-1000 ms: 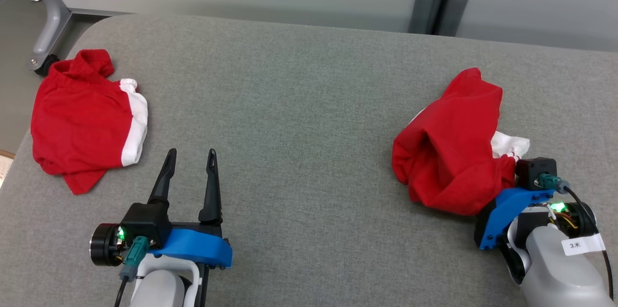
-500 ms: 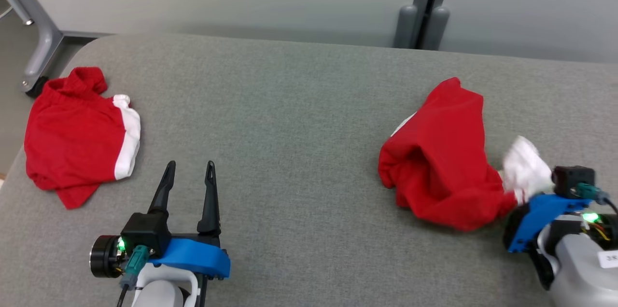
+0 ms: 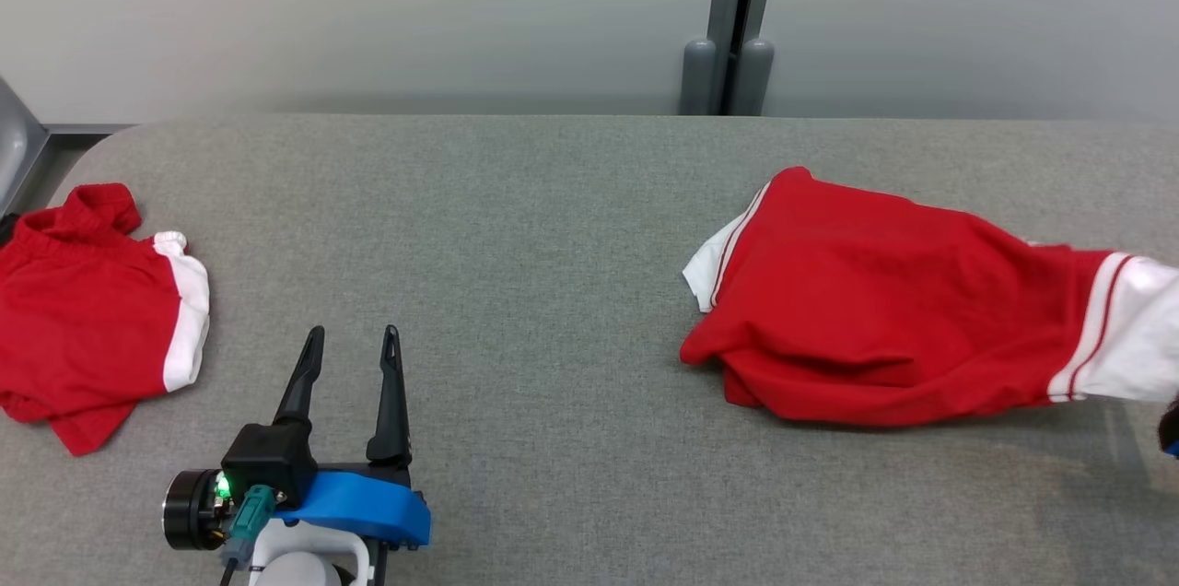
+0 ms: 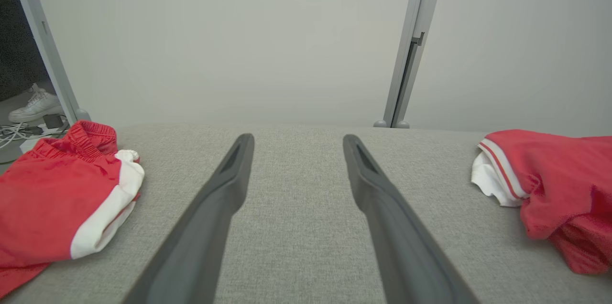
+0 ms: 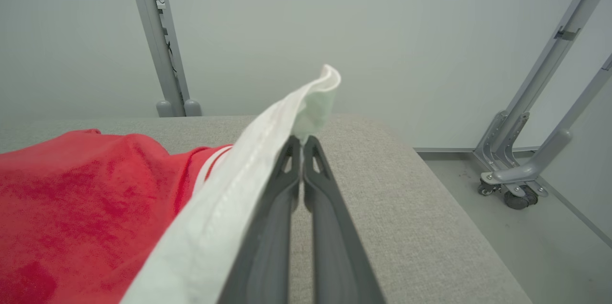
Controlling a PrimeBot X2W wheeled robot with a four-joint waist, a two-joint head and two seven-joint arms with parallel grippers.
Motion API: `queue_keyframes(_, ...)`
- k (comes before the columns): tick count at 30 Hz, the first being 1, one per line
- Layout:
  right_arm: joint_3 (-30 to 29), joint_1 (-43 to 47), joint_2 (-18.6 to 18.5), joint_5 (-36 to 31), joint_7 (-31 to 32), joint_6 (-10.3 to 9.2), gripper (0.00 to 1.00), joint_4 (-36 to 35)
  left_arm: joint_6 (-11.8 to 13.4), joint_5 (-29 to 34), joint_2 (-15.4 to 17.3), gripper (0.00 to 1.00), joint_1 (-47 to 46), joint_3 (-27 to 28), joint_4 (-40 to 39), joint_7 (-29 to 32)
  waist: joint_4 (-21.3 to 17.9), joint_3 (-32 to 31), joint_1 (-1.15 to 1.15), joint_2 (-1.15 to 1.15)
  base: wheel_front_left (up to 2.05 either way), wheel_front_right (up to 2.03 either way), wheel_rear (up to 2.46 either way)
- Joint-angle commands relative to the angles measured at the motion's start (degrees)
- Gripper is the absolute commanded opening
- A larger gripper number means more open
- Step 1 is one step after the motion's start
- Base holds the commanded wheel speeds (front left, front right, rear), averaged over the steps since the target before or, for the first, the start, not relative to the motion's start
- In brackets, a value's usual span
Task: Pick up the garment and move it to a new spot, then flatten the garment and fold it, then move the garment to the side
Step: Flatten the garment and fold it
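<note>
Changes over the last second:
- Head camera swung up and round, so the whole scene is shifted; not counted as a move of things.
- Garment (image 3: 884,328) no longer a bunched red heap. Now drawn out long toward the right end of the padded table (image 3: 516,227), bulk lying on the cushion.
- White striped cuff (image 3: 1128,342) raised off the surface at the far right of the head view.
- Right gripper (image 5: 302,142) closed within that second: fingers now pressed together, pinching the cuff's white edge, cloth trailing back along its left finger.
- Left gripper (image 3: 350,346) as before: spread wide, holding nothing, low over the cushion, fingers toward the wall (image 3: 368,5).

Edges and room:
- Far table edge along the wall, grey post (image 3: 732,24) behind it.
- Right edge and rounded corner near the right gripper in the right wrist view; floor (image 5: 550,246) and a caster frame (image 5: 516,194) beyond.
- Second red garment (image 3: 87,310) crumpled at the left end, well apart from the first.
- Broad grey stretch between the two, left gripper at its near side.
</note>
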Motion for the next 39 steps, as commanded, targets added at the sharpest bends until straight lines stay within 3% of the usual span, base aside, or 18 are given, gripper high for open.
queue_keyframes(1,-1.4,1.4,-0.4,-0.5,-0.3,0.01,0.00,-1.8,-0.1,0.3,-0.1,1.00,0.2,0.1,-0.1,-0.2,-0.3,-0.3,0.00,0.00,0.00,0.00,0.00)
queue_keyframes(8,-8.4,4.9,0.1,-3.2,-0.2,0.01,0.00,-10.2,-0.4,0.4,-0.1,1.00,0.8,0.5,-0.3,-0.2,-0.5,-0.9,0.00,0.00,0.00,0.00,0.00)
queue_keyframes(15,-12.3,9.0,3.9,-6.0,4.3,0.01,0.00,-19.2,-0.7,0.6,-0.1,1.00,1.2,1.1,-0.5,-0.2,-0.1,-1.2,0.00,0.00,0.00,0.00,0.00)
queue_keyframes(27,-17.2,17.4,10.1,-7.3,7.5,0.02,0.00,-27.8,-0.3,0.3,-0.1,1.00,2.1,1.5,-0.9,-0.2,-0.3,-1.9,0.00,0.00,0.00,0.00,0.00)
queue_keyframes(33,-13.4,14.1,10.8,-6.5,7.7,0.02,0.00,-32.3,-0.3,0.1,-0.2,1.00,1.6,1.1,-0.9,-0.2,-0.5,-1.9,0.00,0.00,0.00,0.00,0.00)
queue_keyframes(39,-3.8,9.7,12.5,-5.9,7.4,0.02,0.00,-34.5,-0.7,-0.1,-0.2,1.00,1.2,1.1,-0.6,-0.2,0.4,-1.9,0.00,0.00,0.00,0.00,0.00)
